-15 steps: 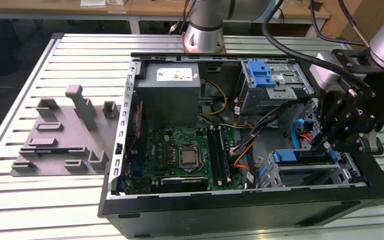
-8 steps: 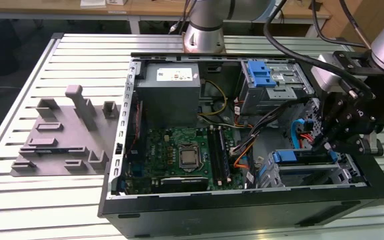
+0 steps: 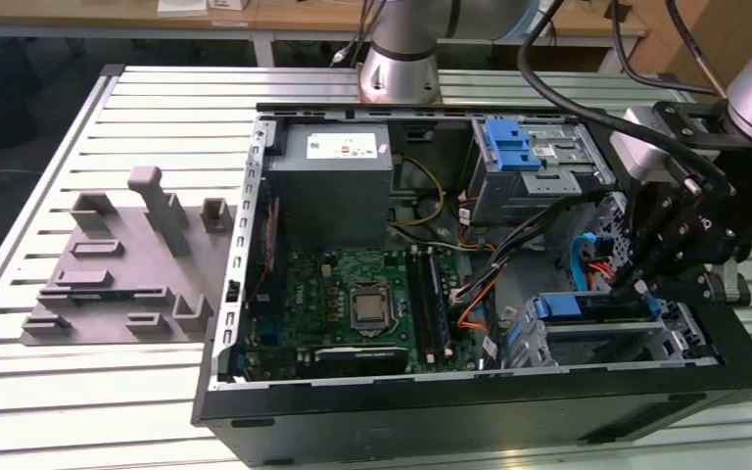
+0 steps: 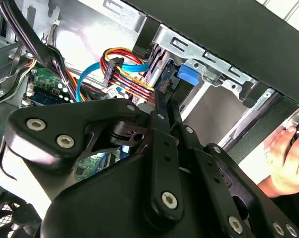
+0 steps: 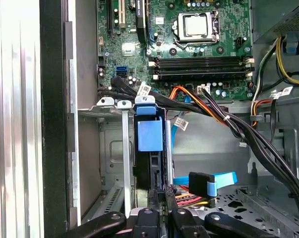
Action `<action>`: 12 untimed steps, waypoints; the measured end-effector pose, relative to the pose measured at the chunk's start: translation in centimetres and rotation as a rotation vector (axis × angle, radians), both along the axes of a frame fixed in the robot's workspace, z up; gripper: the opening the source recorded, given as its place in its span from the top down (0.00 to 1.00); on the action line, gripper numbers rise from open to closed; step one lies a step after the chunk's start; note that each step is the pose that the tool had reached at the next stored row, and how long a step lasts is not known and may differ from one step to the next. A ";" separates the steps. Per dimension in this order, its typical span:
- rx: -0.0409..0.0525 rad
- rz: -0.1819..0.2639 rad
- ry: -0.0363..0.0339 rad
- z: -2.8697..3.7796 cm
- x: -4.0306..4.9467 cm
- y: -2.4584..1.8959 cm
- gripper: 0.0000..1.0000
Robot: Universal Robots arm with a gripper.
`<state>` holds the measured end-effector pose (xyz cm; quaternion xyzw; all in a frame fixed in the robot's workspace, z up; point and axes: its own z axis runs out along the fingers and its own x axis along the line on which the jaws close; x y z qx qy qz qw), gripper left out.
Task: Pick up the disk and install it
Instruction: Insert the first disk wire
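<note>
We are seeing the disk (image 5: 149, 135) sitting edge-on in the drive cage (image 5: 107, 148), at the front corner of the open computer case (image 3: 481, 406), toward the exterior view's right. Its blue carrier frame is showing at the top of the slot in both wrist views. The gripper (image 5: 164, 192) is hanging right at the disk's exposed edge, just beside the red and blue cables (image 5: 209, 181). It is nearly closed, but we are not able to tell whether it is gripping the disk, since the contact is hidden.

We are judging the disk as stiff, fairly heavy for its size and shock-sensitive. The bare metal faces are looking slick. The plastic frame is likely flexing a bit, so we are rating the two flat faces near the frame edge as the best hold, away from the connector end. A person's hand (image 4: 287, 157) is resting outside the case wall.
</note>
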<state>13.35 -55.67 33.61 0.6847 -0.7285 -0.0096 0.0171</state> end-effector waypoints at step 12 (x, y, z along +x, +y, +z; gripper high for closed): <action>-0.0002 -0.001 0.0050 -0.22 0.14 0.00 0.84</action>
